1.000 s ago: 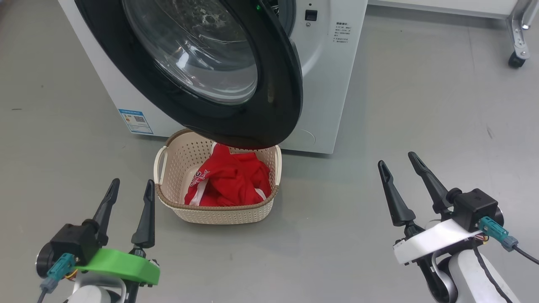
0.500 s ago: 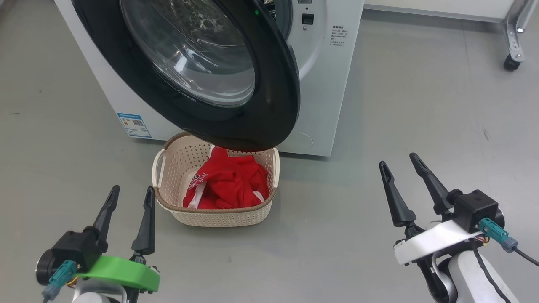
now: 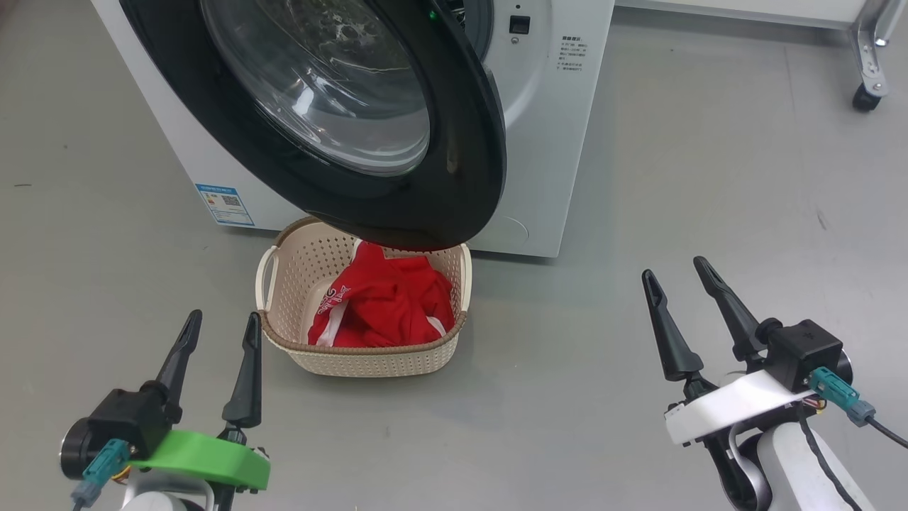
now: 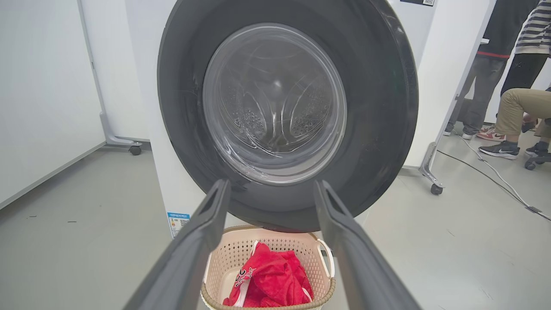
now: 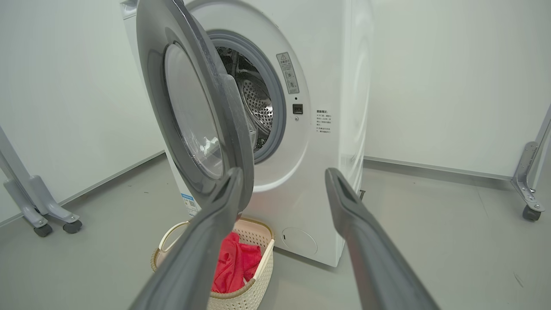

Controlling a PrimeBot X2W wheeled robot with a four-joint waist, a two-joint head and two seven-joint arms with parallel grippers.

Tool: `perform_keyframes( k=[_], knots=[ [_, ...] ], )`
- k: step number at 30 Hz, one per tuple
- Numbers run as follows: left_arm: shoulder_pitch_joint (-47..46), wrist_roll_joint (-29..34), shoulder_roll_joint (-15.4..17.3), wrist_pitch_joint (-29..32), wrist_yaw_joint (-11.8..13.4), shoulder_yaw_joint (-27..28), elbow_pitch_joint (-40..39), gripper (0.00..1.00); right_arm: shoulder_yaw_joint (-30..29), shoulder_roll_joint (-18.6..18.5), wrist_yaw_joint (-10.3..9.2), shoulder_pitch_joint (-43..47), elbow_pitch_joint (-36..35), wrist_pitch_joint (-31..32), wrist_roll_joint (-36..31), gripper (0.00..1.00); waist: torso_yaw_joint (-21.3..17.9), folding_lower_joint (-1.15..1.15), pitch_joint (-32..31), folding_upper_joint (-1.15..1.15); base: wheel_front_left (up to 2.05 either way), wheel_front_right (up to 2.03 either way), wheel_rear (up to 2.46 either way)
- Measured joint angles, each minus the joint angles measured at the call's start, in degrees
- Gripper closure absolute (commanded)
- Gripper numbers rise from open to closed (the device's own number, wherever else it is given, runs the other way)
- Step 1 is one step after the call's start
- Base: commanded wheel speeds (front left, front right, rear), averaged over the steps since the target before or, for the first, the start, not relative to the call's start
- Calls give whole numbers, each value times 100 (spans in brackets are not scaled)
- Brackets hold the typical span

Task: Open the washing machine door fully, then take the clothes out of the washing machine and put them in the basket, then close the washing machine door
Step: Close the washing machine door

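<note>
The washing machine [image 3: 553, 142] [image 5: 327, 142] stands ahead with its black-rimmed glass door [image 3: 340, 106] [image 4: 284, 107] [image 5: 193, 116] swung partly open, hanging over the cream basket [image 3: 284, 284] [image 4: 232, 254] [image 5: 262, 258] on the floor. Red clothes [image 3: 386, 305] [image 4: 269, 282] [image 5: 234, 267] with white trim lie in the basket. The steel drum [image 5: 256, 103] shows behind the door; no garment is visible in it. My left gripper [image 3: 221, 321] [image 4: 269, 189] is open, low left of the basket, holding nothing. My right gripper [image 3: 674, 273] [image 5: 284, 176] is open and empty, well right of the basket.
Grey floor [image 3: 709, 177] surrounds the machine. A wheeled metal frame leg [image 3: 869, 64] [image 5: 529, 185] stands at the far right, another [image 5: 38, 206] on the left. People's legs and shoes [image 4: 508, 112] and a floor cable [image 4: 495, 172] show beyond the machine.
The whole head view has shifted slightly, so the camera moved. The door, basket, clothes and both open grippers stand as before.
</note>
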Motion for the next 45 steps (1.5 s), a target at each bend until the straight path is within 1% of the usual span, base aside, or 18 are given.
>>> perform_keyframes(
  k=[8, 10, 21, 45],
  knots=[
    [0, 57, -82, 0, -9, 80, -8, 0, -14, 9, 0, 0, -3, 0, -7, 0, 0, 0, 56, 0, 0, 0, 0],
    [0, 88, -88, 0, -51, 90, -9, 0, -14, 13, 0, 0, -3, 0, -8, 0, 0, 0, 64, 0, 0, 0, 0],
    [0, 146, -142, 0, -105, 176, 10, 0, -14, 23, 0, 0, -4, 0, -57, 0, 13, 0, 62, 0, 0, 0, 0],
    [0, 240, -260, 0, -186, 292, 16, 0, -2, 18, 0, -1, -10, 0, -64, 0, 70, 0, 125, 0, 0, 0, 0]
  ],
)
